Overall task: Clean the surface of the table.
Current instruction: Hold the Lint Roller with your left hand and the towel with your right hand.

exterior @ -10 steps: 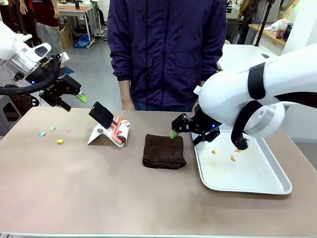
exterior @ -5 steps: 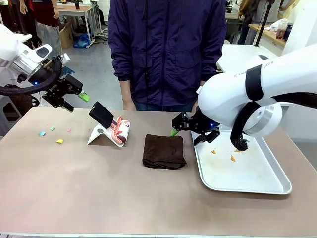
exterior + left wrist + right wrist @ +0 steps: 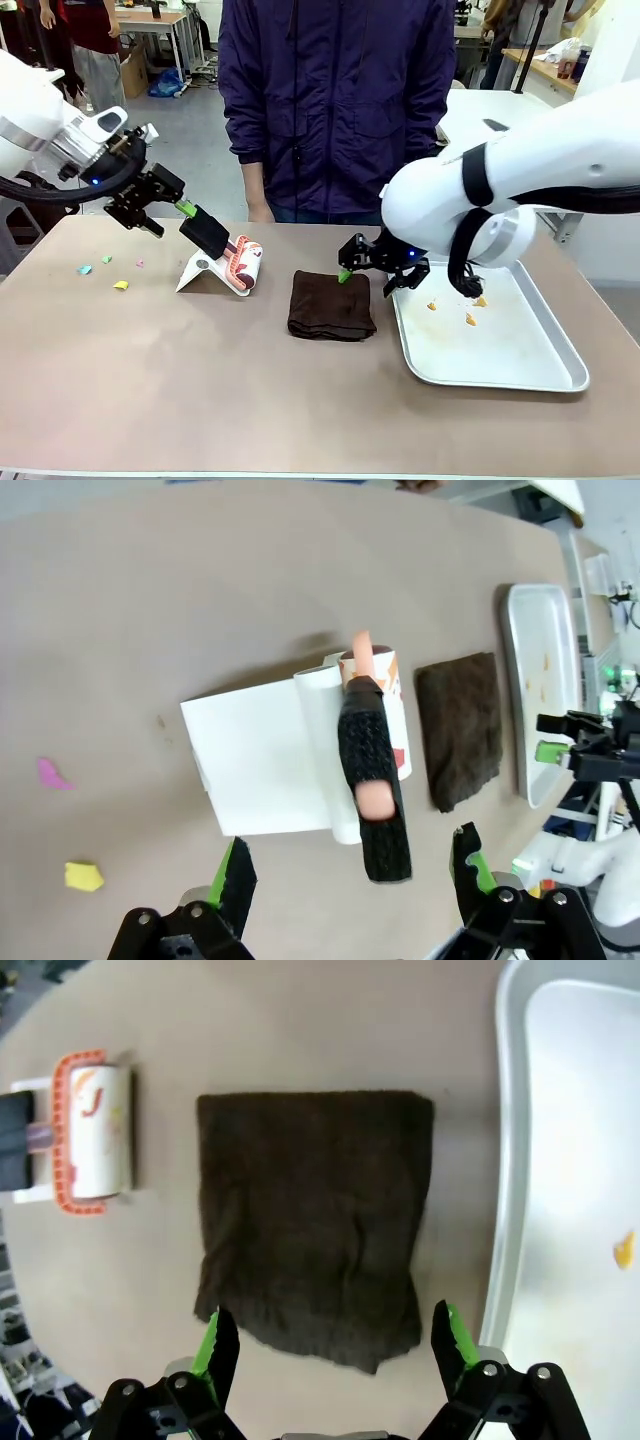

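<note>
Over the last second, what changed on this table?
The left pincer moved right toward the lint roller and now hovers open by its black handle. The right pincer, open, edged left over the brown cloth's far right corner. Nothing was taken hold of. The roller, cloth, tray and paper scraps on the table stayed put.

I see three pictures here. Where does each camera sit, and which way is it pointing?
Front view: fixed between the arms, facing across the table at the person; both arms show, left gripper and right gripper open.
Left wrist view: on that wrist, looking down past its own fingers at the lint roller.
Right wrist view: likewise, down past its fingers at the brown cloth.
Shared: lint roller, brown cloth and tray appear in all three.
</note>
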